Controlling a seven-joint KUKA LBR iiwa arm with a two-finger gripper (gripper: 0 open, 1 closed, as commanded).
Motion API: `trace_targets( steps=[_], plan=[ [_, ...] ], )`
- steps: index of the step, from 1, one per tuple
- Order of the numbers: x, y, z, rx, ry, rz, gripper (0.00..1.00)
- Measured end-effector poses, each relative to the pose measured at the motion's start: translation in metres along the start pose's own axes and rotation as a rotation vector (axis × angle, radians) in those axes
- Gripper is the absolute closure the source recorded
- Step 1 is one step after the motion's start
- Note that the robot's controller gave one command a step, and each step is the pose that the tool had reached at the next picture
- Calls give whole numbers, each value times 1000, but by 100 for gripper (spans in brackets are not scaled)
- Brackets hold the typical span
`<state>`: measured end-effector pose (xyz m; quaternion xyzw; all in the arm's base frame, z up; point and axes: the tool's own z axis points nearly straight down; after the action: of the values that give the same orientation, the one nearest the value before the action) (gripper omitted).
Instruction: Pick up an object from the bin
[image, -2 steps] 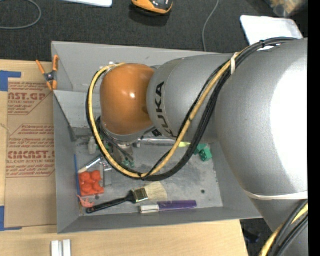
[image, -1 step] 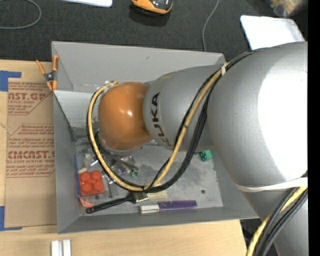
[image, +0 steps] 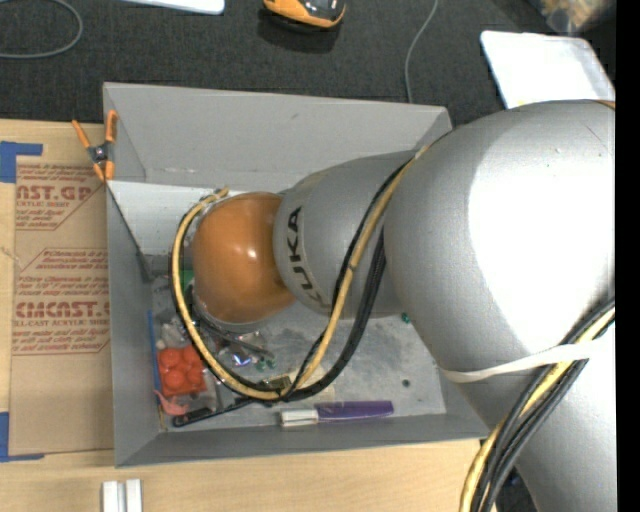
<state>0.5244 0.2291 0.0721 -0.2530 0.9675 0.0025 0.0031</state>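
I cannot tell whether my hand (image: 236, 346) is apart or together. The red studded block (image: 180, 371) beside it looks light and rigid; I'd pinch its sides.

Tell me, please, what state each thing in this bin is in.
Red knobbly block: lying loose by the left wall of the bin.
Purple pen: lying flat along the near wall.
Small heap: partly hidden under the wrist.
Orange wrist cover: low over the bin's left half.
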Motion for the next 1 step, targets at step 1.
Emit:
trace_targets(
  steps=[1],
  plan=[
    [-4, 3, 0, 1, -4, 18, 100]
  ],
)
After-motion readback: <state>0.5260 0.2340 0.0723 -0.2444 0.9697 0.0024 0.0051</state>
